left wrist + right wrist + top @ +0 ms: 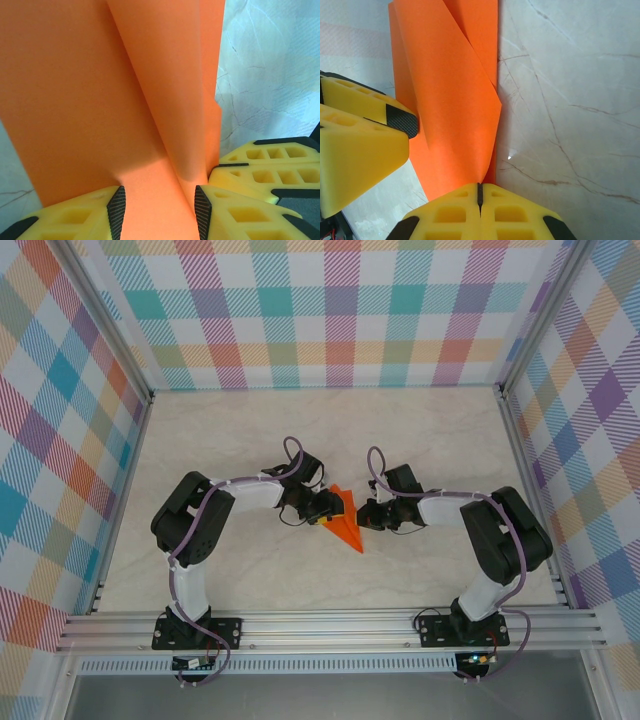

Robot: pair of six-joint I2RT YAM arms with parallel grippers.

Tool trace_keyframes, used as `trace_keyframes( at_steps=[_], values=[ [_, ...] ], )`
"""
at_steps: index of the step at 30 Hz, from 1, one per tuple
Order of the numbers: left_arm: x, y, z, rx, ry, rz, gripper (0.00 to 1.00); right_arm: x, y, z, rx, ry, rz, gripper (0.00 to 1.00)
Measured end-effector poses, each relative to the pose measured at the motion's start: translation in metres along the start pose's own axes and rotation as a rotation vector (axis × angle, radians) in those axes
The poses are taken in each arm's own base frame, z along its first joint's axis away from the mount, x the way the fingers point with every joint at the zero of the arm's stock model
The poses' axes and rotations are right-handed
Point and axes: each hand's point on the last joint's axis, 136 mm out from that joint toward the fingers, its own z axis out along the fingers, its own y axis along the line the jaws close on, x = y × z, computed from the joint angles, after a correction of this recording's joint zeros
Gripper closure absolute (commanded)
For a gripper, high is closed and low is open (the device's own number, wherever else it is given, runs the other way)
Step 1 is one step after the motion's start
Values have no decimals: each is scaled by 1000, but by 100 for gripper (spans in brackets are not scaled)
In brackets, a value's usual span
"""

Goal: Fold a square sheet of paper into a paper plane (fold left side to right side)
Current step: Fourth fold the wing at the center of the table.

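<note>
Orange paper (348, 525), creased to a narrow pointed shape, lies midway between the left and right edges of the bench (300, 430), somewhat nearer the near edge than the far one. Its point faces the near edge.

Left pincer (159, 200): partly released, jaws standing apart. The paper runs between the two black pads (116, 210). A raised flap of the sheet leans against the inner pad, while the rest lies flat beneath. The gap is far wider than the sheet, so no clamp is observed. In the right wrist view one of its pads touches the paper's side edge.

Right pincer (480, 192): clenched, yellow fingers (450, 215) pressed together along a thin seam. The lifted flap of the paper tapers down into that seam and is pinched there.

Both pincers meet at the paper from opposite sides, close together.
</note>
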Motion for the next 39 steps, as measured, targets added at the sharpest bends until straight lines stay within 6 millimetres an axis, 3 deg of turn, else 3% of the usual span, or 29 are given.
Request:
trace_keyframes(
  at_steps=[24,32,39],
  values=[
    [0,1,-1,-16,1,12,56,2,2,7,14,61,3,100],
    [-5,-15,-15,8,-18,42,77,1,5,12,29,79,-4,100],
    [-13,-37,-19,70,-18,68,83,1,5,11,31,80,-3,100]
  ],
)
